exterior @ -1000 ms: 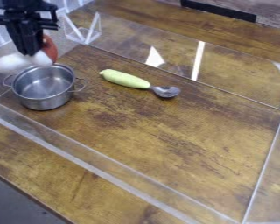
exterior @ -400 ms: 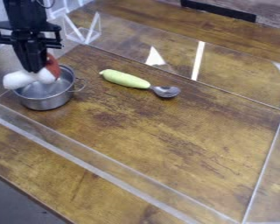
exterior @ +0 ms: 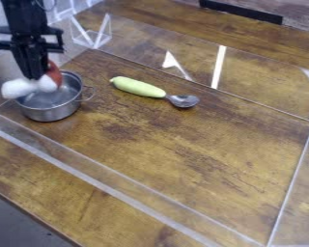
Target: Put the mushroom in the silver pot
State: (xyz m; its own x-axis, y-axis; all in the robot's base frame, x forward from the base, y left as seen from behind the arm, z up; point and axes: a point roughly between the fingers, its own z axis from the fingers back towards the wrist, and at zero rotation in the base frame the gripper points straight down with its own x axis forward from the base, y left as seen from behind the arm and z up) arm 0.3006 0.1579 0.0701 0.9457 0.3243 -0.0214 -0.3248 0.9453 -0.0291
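My gripper (exterior: 42, 69) hangs over the silver pot (exterior: 50, 98) at the far left of the table, shut on the mushroom (exterior: 31, 81). The mushroom lies sideways in the fingers, its white stem sticking out to the left past the pot's rim and its red-brown cap under the fingertips. It sits just above the pot's left rim; whether it touches the pot I cannot tell. The pot stands upright, shiny, with a small handle on the right.
A spoon with a yellow-green handle and a grey metal bowl lies right of the pot. Clear plastic walls (exterior: 144, 203) ring the wooden table (exterior: 183, 154).
The gripper has come down and slightly right with the mushroom, from above the pot's far left side to just over its rim. Between the last two frames it barely moved.
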